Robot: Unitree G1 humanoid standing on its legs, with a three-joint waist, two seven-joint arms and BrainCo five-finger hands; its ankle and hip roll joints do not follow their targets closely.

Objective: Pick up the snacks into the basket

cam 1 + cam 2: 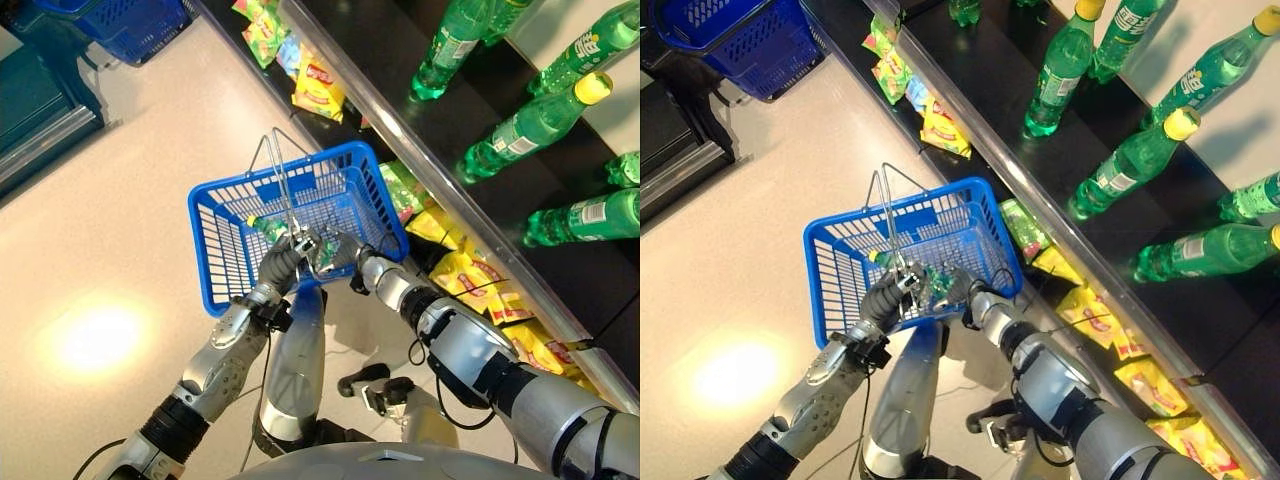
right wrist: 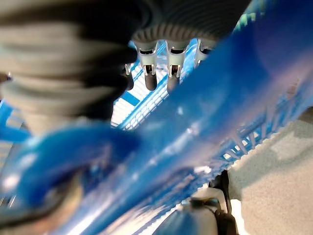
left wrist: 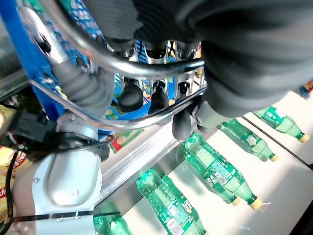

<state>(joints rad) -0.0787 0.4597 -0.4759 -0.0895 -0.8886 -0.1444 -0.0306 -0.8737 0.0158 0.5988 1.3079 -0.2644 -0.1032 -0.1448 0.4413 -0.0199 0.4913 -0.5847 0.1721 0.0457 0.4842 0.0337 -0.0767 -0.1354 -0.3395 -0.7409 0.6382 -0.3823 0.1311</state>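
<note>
The left hand (image 1: 282, 262) is clenching the wire handles (image 3: 146, 73) of the blue basket (image 1: 225, 215), fingers curled round the metal bars in the left wrist view, holding it over the pale floor (image 1: 120, 150) beside the shelf (image 1: 400, 120). The right hand (image 1: 958, 282) is reaching over the near rim into the basket; its fingers are pointing down inside, roughly straight in the right wrist view, but whether they are pinching anything I cannot tell. A green bottle (image 1: 268, 228) is lying inside the basket by the hands. Snack bags, yellow (image 1: 318, 88) and green (image 1: 402, 190), are hanging on the shelf's lower tier, with green bottles (image 1: 530, 125) above.

Handling judgement: the packets look light, soft and crinkly, probably air-filled, so they are likely slippery and crushable. Best hold is probably a light pinch at the sealed top edge or corner, not a squeeze across the puffed middle.
</note>
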